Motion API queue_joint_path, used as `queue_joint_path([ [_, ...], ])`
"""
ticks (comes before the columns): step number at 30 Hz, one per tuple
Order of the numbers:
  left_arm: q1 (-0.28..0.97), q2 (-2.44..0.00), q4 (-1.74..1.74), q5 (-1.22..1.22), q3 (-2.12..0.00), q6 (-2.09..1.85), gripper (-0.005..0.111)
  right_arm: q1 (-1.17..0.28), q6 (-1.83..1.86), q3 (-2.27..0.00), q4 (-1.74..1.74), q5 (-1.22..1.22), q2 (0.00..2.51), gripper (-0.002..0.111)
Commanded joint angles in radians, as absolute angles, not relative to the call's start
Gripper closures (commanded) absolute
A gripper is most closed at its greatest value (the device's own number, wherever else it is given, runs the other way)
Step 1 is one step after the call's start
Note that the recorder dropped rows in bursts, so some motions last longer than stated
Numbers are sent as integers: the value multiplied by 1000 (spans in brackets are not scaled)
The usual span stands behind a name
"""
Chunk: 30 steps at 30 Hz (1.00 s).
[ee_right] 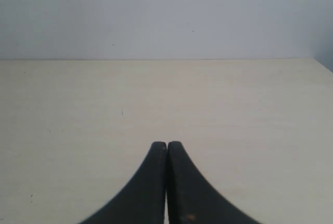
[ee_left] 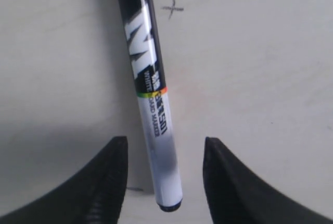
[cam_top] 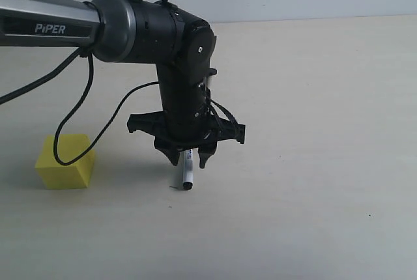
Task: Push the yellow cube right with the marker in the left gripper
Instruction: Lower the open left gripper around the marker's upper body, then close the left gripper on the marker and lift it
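**Left arm poised over the pale beige worktop [cam_top: 313, 215].** The black two-fingered left tool [cam_top: 189, 161] points downward with its jaws standing apart. The slim white-barrelled marker with black lettering [cam_top: 187, 170] lies flat on the worktop beneath them. In the left wrist view a gap shows on each side of the barrel, so no firm clamp is evident. The bright yellow matte cube [cam_top: 64, 161] sits on the worktop well to the left of the marker, apart from it. The right tool [ee_right: 166, 144] has its jaws pressed together, holding nothing.

Likely hazards:
- (a) An unclamped marker would stay behind once the arm travels.
- (b) The marker is on the cube's right, so a direct approach would drive the cube leftward rather than right.
- (c) The drooping black cable [cam_top: 71, 107] crosses the cube in the exterior view and might snag it, though contact cannot be judged.
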<state>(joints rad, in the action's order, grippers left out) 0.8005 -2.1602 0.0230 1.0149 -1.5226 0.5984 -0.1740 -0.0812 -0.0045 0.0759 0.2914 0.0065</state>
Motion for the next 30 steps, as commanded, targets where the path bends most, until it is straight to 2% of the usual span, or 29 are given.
queue_joint_path([
  [1, 803, -2158, 21, 1009, -1521, 610, 61, -176, -82, 0, 77, 283, 0, 108],
  [30, 803, -2159, 12, 944, -1475, 614, 61, -176, -82, 0, 77, 285, 0, 108],
])
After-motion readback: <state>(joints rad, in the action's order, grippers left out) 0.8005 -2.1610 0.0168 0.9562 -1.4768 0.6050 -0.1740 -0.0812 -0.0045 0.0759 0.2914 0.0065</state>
